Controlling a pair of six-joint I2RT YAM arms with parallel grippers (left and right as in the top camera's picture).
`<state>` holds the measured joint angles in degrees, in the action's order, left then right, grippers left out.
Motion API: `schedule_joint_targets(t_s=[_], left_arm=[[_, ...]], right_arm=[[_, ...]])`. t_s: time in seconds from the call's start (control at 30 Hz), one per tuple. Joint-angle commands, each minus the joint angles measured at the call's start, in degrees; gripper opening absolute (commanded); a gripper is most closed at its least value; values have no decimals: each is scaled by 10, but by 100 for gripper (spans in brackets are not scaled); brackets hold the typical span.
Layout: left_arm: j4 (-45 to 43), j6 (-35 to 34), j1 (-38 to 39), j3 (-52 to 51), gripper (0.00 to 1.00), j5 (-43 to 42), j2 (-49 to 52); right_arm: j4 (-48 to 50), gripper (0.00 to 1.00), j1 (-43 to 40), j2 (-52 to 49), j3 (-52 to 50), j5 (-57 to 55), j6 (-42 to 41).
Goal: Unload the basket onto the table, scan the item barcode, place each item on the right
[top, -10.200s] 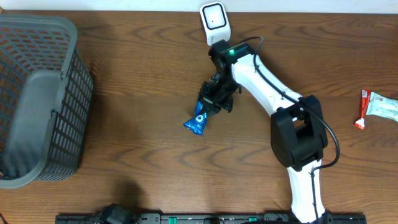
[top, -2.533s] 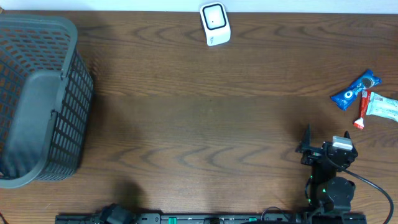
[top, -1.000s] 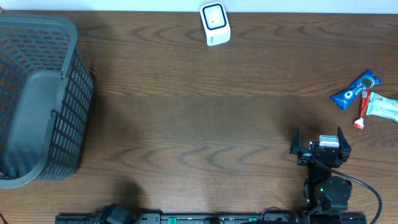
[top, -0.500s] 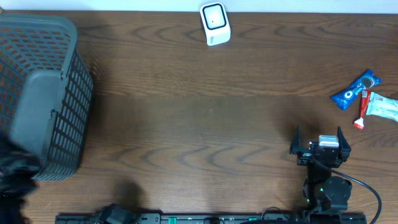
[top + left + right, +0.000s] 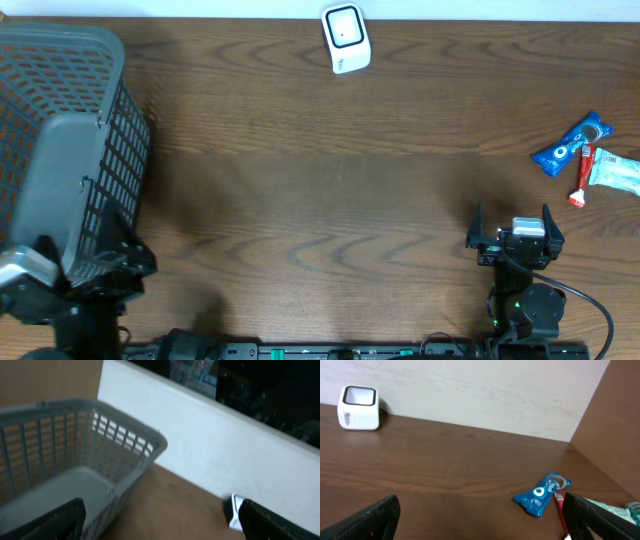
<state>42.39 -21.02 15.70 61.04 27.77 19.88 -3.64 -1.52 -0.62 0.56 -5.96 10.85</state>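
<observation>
At the table's far right edge, the blue snack packet (image 5: 570,145) lies flat on the dark wood-grain table (image 5: 300,200), touching a red wrapper with a white end (image 5: 610,172) just beside it. Nothing lies between the packet and the white barcode scanner (image 5: 346,38), which stands at the far edge near the middle, well apart from it. A grey basket (image 5: 60,150) fills the left side.

The right gripper (image 5: 513,222) sits near the front edge, below the packet, its black fingers (image 5: 367,520) spread wide with nothing between them. The left gripper (image 5: 160,520) hangs at the basket's near corner, jaws equally wide and holding nothing; the basket wall rises close in front of it.

The basket is plastic lattice with a rounded rim. The scanner is a boxy, round-cornered block with a dark window. The packet is glossy and crimped at its ends.
</observation>
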Motion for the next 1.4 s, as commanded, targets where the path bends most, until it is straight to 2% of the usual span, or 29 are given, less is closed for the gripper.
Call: schedule_joint_targets(t_s=[0.0,0.17,0.27,0.33,0.43,1.07,1.37], left_arm=[[-106,-6,-21,-118,98,-38,-63],[-248,54,-52,-267,98,-120,-115],[-334,131,-65,-343,98,-186,-135],[-382,177,-74,-390,98,-228,-146],[-427,211,-89,-447,98,-264,-155],[-454,259,-109,-605,98,-267,-172],[-422,249,-122,-608,98,-256,-198]], right_arm=[[0,99,4,3,-2,3,4],[0,99,4,3,-2,3,4],[0,99,4,3,-2,3,4],[0,99,4,3,-2,3,4],[0,99,4,3,-2,3,4],[0,99,4,3,-2,3,4],[0,99,4,3,-2,3,4]])
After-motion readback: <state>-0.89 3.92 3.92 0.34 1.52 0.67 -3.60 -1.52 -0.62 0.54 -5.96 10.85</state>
